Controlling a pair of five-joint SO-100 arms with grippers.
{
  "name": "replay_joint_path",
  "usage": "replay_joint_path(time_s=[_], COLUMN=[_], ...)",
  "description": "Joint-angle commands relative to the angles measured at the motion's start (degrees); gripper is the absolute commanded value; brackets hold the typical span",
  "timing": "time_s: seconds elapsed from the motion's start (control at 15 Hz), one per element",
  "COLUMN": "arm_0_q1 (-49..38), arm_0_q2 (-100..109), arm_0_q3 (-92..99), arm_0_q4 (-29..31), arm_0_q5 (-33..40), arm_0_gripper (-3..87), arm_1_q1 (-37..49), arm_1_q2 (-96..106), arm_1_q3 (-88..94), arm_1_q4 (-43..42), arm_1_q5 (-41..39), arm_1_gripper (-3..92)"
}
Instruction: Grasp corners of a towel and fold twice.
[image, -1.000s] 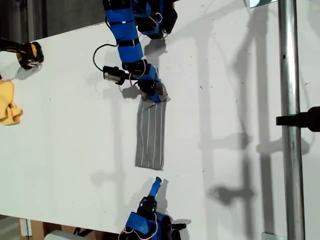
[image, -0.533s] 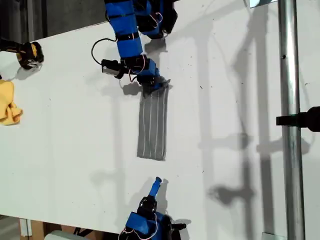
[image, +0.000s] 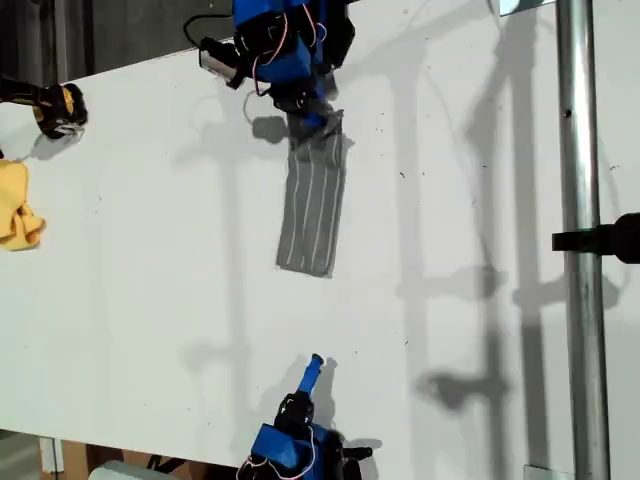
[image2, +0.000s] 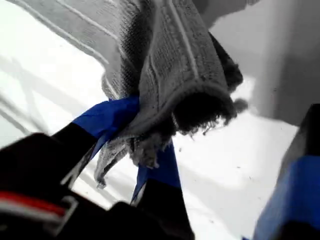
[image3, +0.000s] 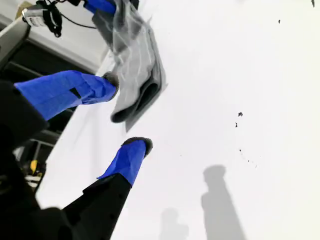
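Grey towel (image: 313, 196) end pinched in my first claw (image2: 145, 145), apparently folded.

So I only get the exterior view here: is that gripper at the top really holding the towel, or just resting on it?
Observer: Holding. In its wrist view my first gripper pinches a bunched end of the towel between its blue fingers.
Operator: And the gripper at the bottom, is it open?
Observer: Yes. My second gripper is open with nothing between its fingers.
Operator: Is the towel a single layer?
Observer: No. The second wrist view shows its near end doubled over.
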Motion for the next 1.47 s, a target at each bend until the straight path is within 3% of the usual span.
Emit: replay_joint_path(time_s=[0.0,0.2,0.47,0.67,0.87,1.0,1.4], arm_0_q1=[0.3,0.4,0.7,1.1,1.8,1.8,1.8], arm_0_q2=[0.4,0.4,0.4,0.4,0.4,0.4,0.4], arm_0_q3=[-0.6,-0.6,-0.5,-0.5,-0.3,-0.2,-0.1], arm_0_q4=[0.1,0.1,0.1,0.1,0.1,0.1,0.1], arm_0_q5=[0.1,-0.1,-0.1,-0.1,-0.4,-0.4,-0.9], arm_0_gripper=[18.4,18.3,18.3,18.3,18.3,18.3,18.1], arm_1_q1=[3.2,5.6,7.4,7.8,9.0,9.6,14.9], arm_1_q2=[-5.9,-28.7,-50.4,-61.8,-68.2,-70.0,-69.3], arm_1_q3=[-6.4,-24.6,-44.7,-47.5,-47.5,-48.2,-48.7], arm_1_q4=[-10.7,-22.6,-28.6,-35.7,-37.4,-38.4,-44.4], arm_1_q5=[-10.5,-22.5,-32.2,-32.4,-31.4,-31.3,-33.2], arm_1_gripper=[-0.1,-0.1,-0.1,-0.1,1.7,22.3,21.6])
